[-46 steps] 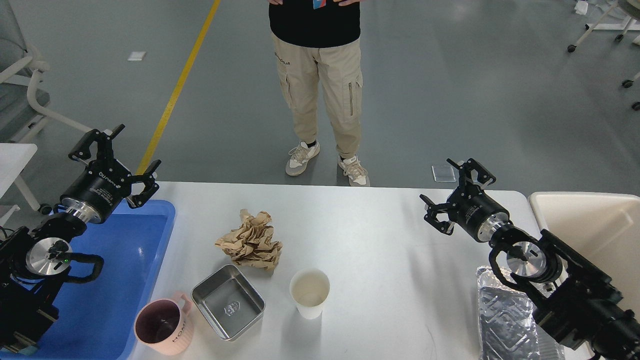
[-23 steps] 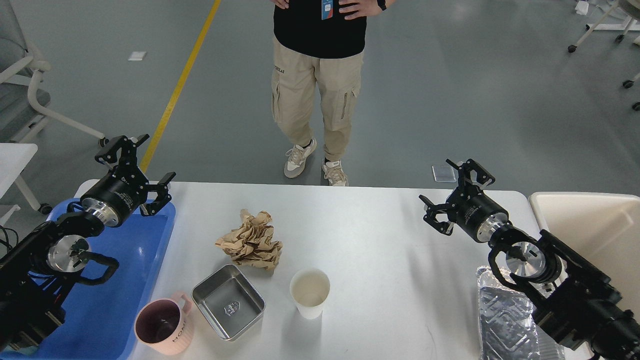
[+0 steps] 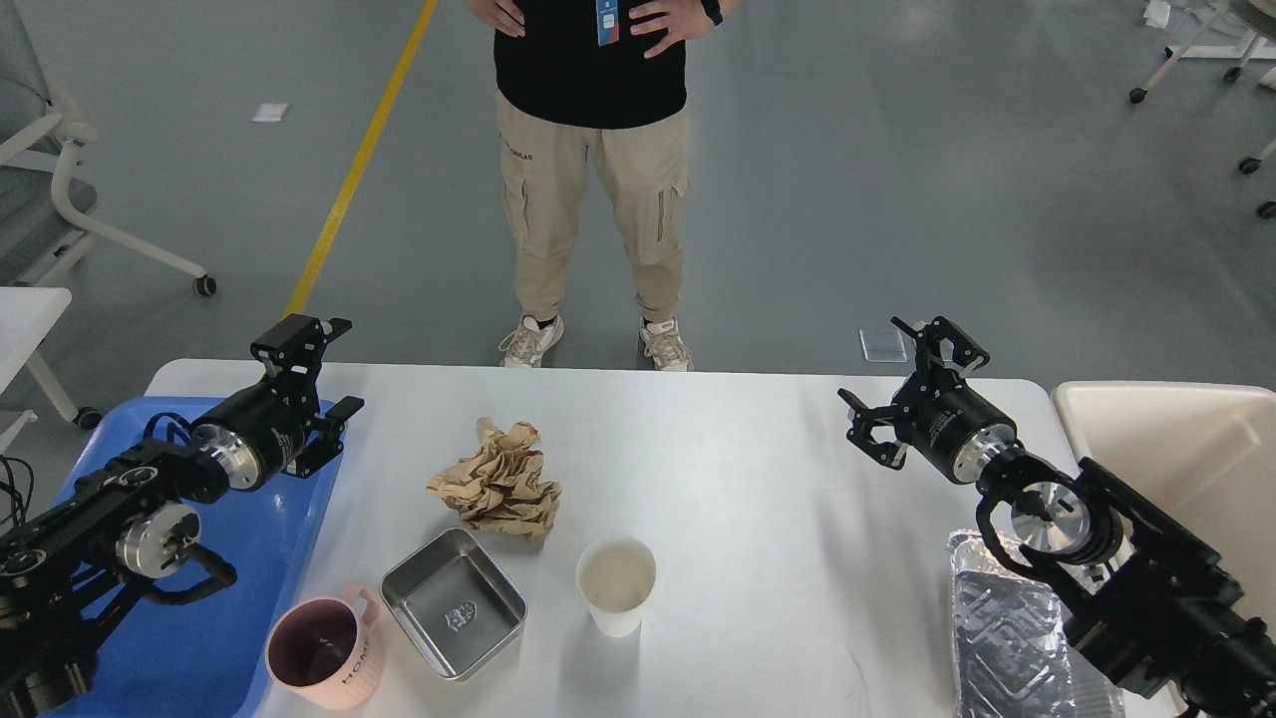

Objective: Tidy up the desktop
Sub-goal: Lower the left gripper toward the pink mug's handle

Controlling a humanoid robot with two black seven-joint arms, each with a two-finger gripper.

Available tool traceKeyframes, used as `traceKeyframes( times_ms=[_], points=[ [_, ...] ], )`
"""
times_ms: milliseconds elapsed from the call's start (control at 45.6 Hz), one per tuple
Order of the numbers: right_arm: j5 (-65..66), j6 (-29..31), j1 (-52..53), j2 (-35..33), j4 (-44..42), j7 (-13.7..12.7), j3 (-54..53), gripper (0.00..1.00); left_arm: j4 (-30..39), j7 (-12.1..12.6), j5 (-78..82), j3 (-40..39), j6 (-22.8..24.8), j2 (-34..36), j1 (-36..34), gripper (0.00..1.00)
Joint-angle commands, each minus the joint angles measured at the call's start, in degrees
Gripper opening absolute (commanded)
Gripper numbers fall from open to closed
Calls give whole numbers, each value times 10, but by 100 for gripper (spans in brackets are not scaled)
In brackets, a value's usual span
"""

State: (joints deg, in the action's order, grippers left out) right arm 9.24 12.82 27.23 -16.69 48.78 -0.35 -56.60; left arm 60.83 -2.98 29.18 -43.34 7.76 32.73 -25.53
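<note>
The white desktop [image 3: 758, 499] carries a crumpled brown paper [image 3: 498, 481], a square metal tin [image 3: 454, 601], a white paper cup [image 3: 616, 583], a pink mug [image 3: 324, 652] and a foil tray [image 3: 1007, 638] at the front right. My left gripper [image 3: 314, 384] is open and empty above the far right corner of the blue tray [image 3: 229, 598], left of the brown paper. My right gripper [image 3: 902, 384] is open and empty above the desktop's far right part.
A beige bin [image 3: 1186, 459] stands at the desktop's right end. A person [image 3: 593, 179] stands just beyond the far edge. A small white table [image 3: 25, 319] and a chair [image 3: 50, 150] are to the left.
My left gripper has moved right and lower, toward the desktop, and has turned. The right arm has not moved. The person has stepped to the left.
</note>
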Motion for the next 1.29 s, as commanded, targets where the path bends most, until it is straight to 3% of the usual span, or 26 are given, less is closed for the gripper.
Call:
traceKeyframes(
  times_ms=[0, 548, 943, 1118, 1272],
  points=[
    [1, 0, 0, 1, 0, 0, 9, 100, 46, -1, 4, 30, -3, 51, 29, 98],
    [4, 1, -2, 2, 0, 0, 21, 100, 262, -1, 33, 149, 14, 402, 88, 98],
    [11, 1, -3, 4, 1, 0, 33, 100, 322, -4, 135, 196, 15, 507, 94, 98],
    [11, 1, -7, 4, 2, 0, 33, 100, 324, -11, 144, 194, 16, 514, 92, 98],
    [11, 1, -11, 3, 5, 0, 34, 100, 323, -56, 165, 195, 15, 506, 93, 98]
  ],
)
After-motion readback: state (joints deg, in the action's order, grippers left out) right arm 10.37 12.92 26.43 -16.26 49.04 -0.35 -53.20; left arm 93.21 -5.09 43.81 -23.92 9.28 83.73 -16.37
